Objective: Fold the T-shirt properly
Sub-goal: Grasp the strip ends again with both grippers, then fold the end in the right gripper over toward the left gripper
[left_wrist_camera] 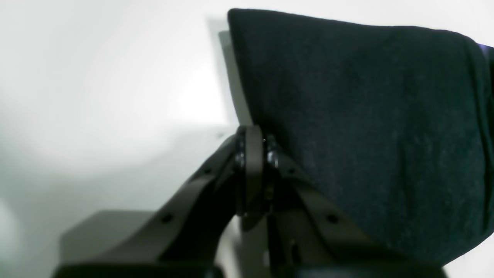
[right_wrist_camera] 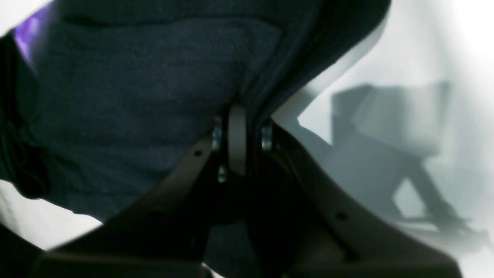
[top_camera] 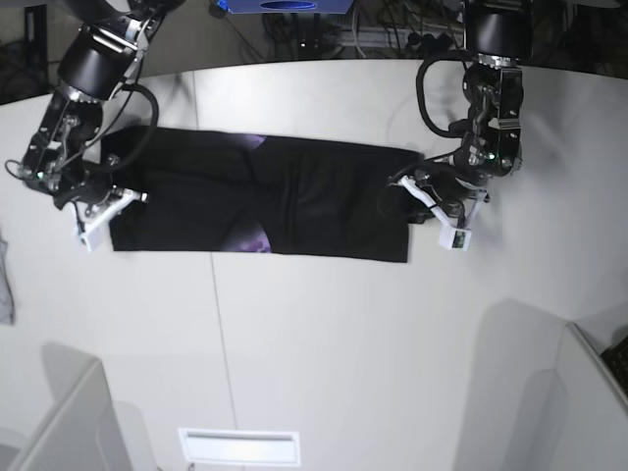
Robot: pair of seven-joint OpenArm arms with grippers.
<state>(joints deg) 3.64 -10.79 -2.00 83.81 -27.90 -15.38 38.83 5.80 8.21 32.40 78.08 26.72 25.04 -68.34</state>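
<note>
I'm looking at the large black short-sleeved cotton T-shirt (top_camera: 265,201), lying as a long band folded lengthwise across the far half of the white table (top_camera: 324,343), ends pointing toward each arm. It's soft, light and limp: it will be sagging and draping between any two grip points, not holding shape, and the layers can be sliding over each other. Best hold is at the end corners, pinching all layers together near the edge so the stack is lifting as one.

Left gripper (left_wrist_camera: 252,154) is sitting closed on the cloth at its end of the band; in the wrist view the dark knit is rising straight out of the pinched fingers. Right gripper (right_wrist_camera: 237,131) is also clamped on the fabric at the opposite end, a hem seam running right into the fingertips. How many layers each pinch is catching I can't really tell, the wrist views are too blurry.

Surface is showing mostly plain black, with purple print peeking out at the middle fold and along the near edge.
</note>
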